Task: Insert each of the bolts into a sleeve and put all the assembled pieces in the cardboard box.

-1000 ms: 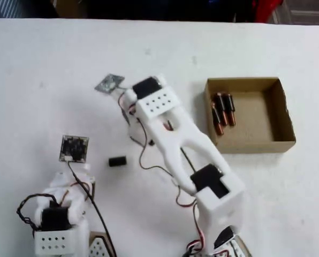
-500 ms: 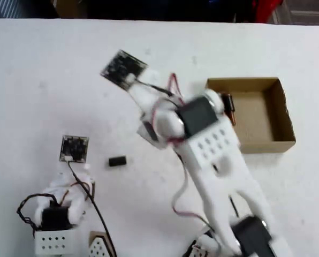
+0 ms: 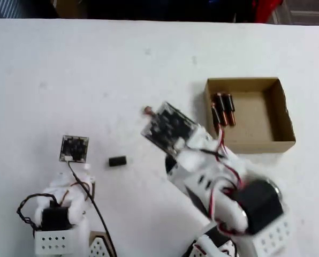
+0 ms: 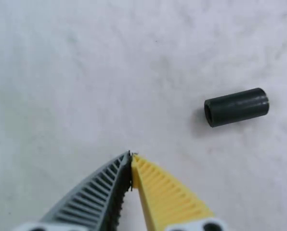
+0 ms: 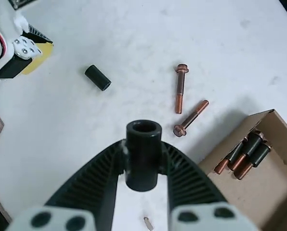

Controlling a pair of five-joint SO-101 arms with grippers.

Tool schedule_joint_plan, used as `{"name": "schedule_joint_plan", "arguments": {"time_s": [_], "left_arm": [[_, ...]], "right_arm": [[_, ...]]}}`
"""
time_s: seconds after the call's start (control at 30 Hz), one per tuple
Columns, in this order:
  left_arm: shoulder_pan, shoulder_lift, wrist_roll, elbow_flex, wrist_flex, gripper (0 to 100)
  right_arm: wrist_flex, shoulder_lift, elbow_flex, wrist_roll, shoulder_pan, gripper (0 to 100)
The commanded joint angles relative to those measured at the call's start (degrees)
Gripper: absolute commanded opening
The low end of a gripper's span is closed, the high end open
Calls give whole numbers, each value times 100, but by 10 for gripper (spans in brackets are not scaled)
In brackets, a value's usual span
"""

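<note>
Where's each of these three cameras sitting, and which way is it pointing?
High view: fixed above, looking down on the table, cardboard box, left arm and right arm.
Left wrist view: on the left arm, facing the table past its shut left claw at the loose sleeve.
Right wrist view: on the right arm, looking down past its right claw, which grips a second sleeve, at two bolts and the box.
Shared: all three show the loose sleeve.

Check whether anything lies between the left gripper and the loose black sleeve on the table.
Nothing visible does: just table surface runs from the left gripper to the sleeve, which lies on its side.
</note>
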Motion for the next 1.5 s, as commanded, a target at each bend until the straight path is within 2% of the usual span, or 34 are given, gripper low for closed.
{"name": "schedule_joint_plan", "arguments": {"time_s": [0.0, 0.6, 0.7, 0.77, 0.9, 1.03, 1.17, 1.47], "left_arm": [[13, -13, -70, 0, -114, 23], [4, -13, -70, 0, -352, 24], [-4, -13, -79, 0, -554, 23], [-4, -13, -387, 0, -642, 23], [-4, -13, -1635, 0, -905, 22], [-4, -13, -2646, 0, -1055, 23], [-4, -13, -3596, 0, -1046, 23], [-4, -13, -3692, -44, -1248, 22]], "right_arm": [[-251, -620, 422, -53, 84, 30], [-2378, -3292, 3930, -44, 101, 30], [-2536, -3653, 4211, -53, 418, 30], [-2624, -3899, 4343, -53, 796, 30], [-2914, -4321, 4721, -53, 1314, 30], [-3099, -4734, 5090, -88, 1349, 30], [-3284, -4866, 5327, -756, 1385, 30], [-3538, -4848, 5864, -1204, 1385, 30]]}}
